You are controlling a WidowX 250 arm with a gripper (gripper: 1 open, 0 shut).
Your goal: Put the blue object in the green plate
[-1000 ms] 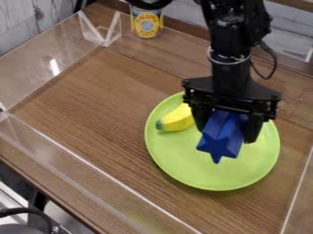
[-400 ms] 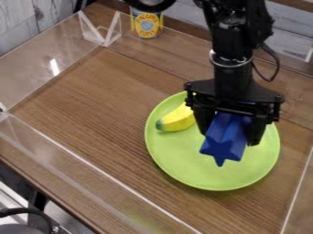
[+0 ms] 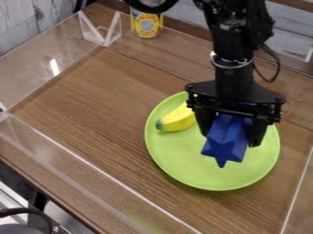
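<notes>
The blue object [image 3: 222, 146], an angular royal-blue block, hangs tilted between my gripper's black fingers [image 3: 202, 123]. Its lower point is at or just above the surface of the green plate [image 3: 171, 155]. My gripper [image 3: 230, 133] is directly over the middle of the plate, pointing straight down and shut on the block's upper part. The round lime-green plate lies on the wooden table at the right. The arm and the block hide part of its centre.
A yellow toy banana [image 3: 180, 119] lies on the plate's left side, close to my left finger. A yellow can [image 3: 146, 25] and a clear stand [image 3: 98, 33] are at the back. Clear acrylic walls [image 3: 37, 69] enclose the table.
My gripper and the blue block have sunk slightly toward the plate and shifted a touch to the right. Nothing else has moved.
</notes>
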